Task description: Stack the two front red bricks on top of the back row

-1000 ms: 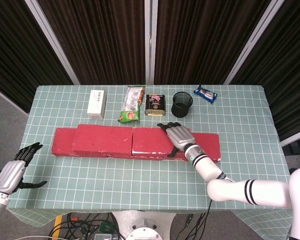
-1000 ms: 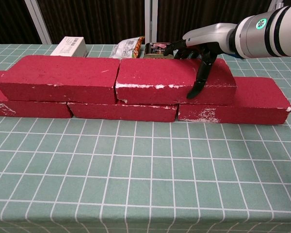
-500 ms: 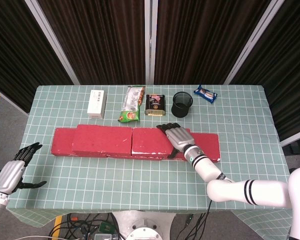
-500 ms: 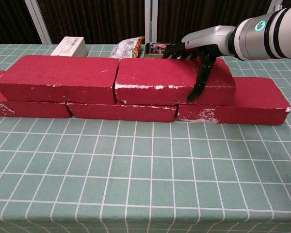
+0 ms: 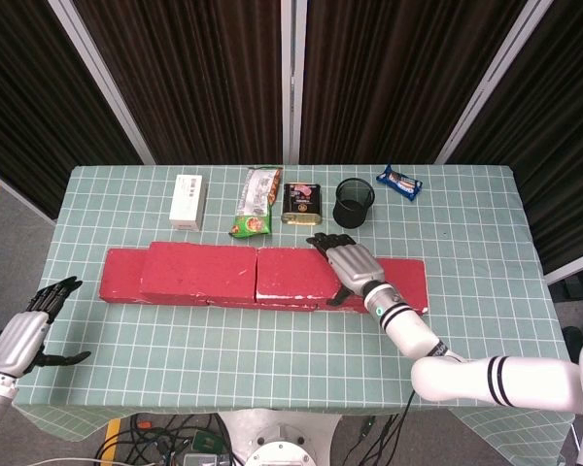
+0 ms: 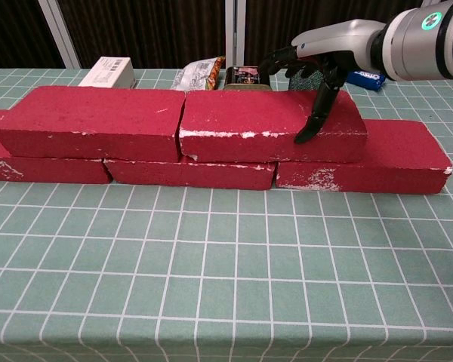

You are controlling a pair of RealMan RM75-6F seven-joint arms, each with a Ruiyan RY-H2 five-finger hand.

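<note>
Our right hand (image 6: 311, 75) lifts a little off the top right brick (image 6: 270, 124), fingers spread, holding nothing. Both bricks look stacked now.

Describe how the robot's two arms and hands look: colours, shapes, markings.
Both hands have silver-grey metal backs and black fingers: the right hand and the left hand. The right arm is a glossy white tube with black bands; a small green light marks its wrist. The left arm's white wrist carries a dark ring.
</note>
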